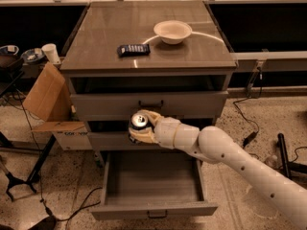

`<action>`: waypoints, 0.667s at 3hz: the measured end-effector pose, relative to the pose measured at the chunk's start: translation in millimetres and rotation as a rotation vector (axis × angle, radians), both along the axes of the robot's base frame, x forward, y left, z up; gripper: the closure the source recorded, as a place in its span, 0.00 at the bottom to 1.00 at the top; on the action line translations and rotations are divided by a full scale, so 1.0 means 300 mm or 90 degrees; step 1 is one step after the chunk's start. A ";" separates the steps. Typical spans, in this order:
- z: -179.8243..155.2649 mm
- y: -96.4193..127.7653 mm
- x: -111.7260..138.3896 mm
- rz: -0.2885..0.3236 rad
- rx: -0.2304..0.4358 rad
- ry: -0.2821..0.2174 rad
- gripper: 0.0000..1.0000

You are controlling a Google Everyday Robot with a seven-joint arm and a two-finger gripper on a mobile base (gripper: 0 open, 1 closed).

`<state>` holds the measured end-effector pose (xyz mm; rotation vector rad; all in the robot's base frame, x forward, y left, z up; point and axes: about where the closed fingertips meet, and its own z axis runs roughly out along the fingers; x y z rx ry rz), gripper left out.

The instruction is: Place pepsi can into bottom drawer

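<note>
My gripper (141,127) is shut on the pepsi can (139,121), whose silver top faces up toward the camera. It holds the can in front of the middle drawer's face, above the back left part of the bottom drawer (153,210). The bottom drawer is pulled out, showing a grey interior with nothing in it and a small dark handle on its front. My white arm reaches in from the lower right.
On the cabinet top lie a flat dark-blue snack packet (134,49) and a white bowl (172,31). A cardboard box (48,99) leans at the cabinet's left. A white cup (50,53) stands on a side shelf. Cables trail over the floor on both sides.
</note>
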<state>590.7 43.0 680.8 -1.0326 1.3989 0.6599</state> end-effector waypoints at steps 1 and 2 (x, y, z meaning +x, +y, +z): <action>-0.086 0.040 -0.021 0.018 0.000 0.029 1.00; -0.172 0.094 -0.042 0.030 0.003 0.052 1.00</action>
